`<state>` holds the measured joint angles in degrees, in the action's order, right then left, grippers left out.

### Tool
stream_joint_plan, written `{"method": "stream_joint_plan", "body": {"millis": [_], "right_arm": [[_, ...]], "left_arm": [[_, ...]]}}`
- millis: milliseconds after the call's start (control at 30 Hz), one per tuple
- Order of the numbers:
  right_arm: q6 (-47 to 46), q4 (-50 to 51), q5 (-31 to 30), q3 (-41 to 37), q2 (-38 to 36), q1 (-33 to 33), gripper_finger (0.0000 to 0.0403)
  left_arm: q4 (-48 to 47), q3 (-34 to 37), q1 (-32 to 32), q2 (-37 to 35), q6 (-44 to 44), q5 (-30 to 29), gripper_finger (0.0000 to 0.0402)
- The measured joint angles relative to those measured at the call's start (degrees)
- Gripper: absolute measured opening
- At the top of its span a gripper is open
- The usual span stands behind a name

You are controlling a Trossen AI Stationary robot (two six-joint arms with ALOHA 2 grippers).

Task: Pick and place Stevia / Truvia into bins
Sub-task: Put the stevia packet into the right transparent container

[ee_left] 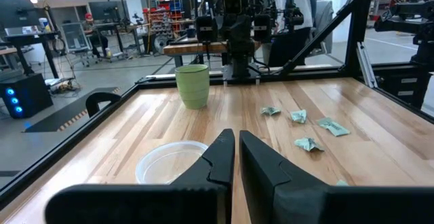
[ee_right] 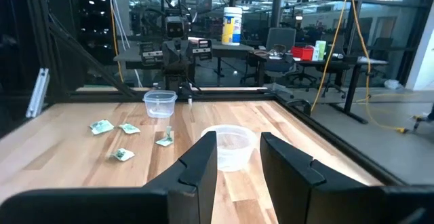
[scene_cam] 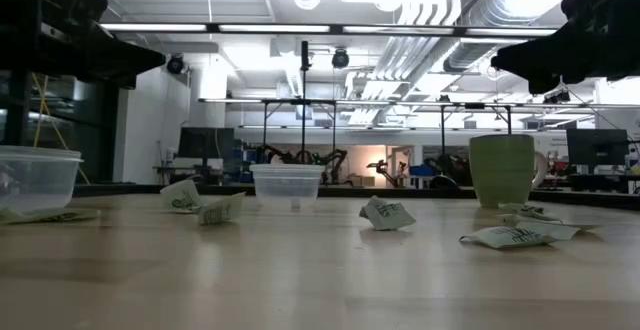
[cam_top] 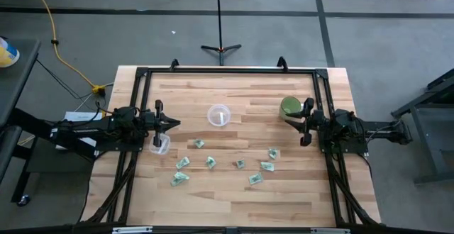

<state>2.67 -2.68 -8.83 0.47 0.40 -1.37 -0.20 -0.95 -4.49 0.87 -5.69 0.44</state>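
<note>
Several green-and-white sachets (cam_top: 211, 162) lie flat and scattered across the middle of the table, also visible in the low view (scene_cam: 387, 213). One clear cup (cam_top: 218, 115) stands mid-table. A second clear cup (cam_top: 160, 144) stands just near-side of my left gripper (cam_top: 174, 123). My left gripper hovers at the table's left, shut and empty (ee_left: 236, 157). My right gripper (cam_top: 306, 123) hovers at the table's right beside the green cup (cam_top: 291, 108), open and empty (ee_right: 237, 159). Both hang above the table in the low view.
The solid green cup (scene_cam: 502, 170) stands at the far right, close to my right gripper's far finger. A black frame (cam_top: 227, 69) runs along the table's far, left and right edges. The wood in front of the sachets, toward the near edge (cam_top: 227, 205), is bare.
</note>
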Motion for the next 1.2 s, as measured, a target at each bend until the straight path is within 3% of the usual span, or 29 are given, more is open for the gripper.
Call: {"method": "stream_joint_plan", "body": {"millis": [200,367,767,900,1067,1200], "right_arm": [[-0.4,-0.3,0.8,0.0,0.0,0.0,0.0106],[-14.4,-1.3,1.7,0.0,0.0,0.0,0.0106],[-12.8,-2.6,1.6,0.0,0.0,0.0,0.0106],[-14.9,-4.0,-1.3,0.0,0.2,-0.1,0.0108],[-15.8,-12.6,1.9,0.2,3.4,0.0,0.0139],[-12.9,-13.3,2.8,2.8,7.5,0.0,0.0176]], "left_arm": [[0.0,0.0,0.0,0.0,0.0,0.0,0.006],[0.0,0.0,0.0,0.0,5.1,0.7,0.006],[0.3,0.0,0.0,0.0,6.0,-2.5,0.006],[0.6,0.0,0.0,0.0,5.4,-4.2,0.006],[0.9,0.0,0.0,0.0,0.2,-5.8,0.006],[0.9,0.0,0.0,0.0,-0.3,-6.0,0.006]]}}
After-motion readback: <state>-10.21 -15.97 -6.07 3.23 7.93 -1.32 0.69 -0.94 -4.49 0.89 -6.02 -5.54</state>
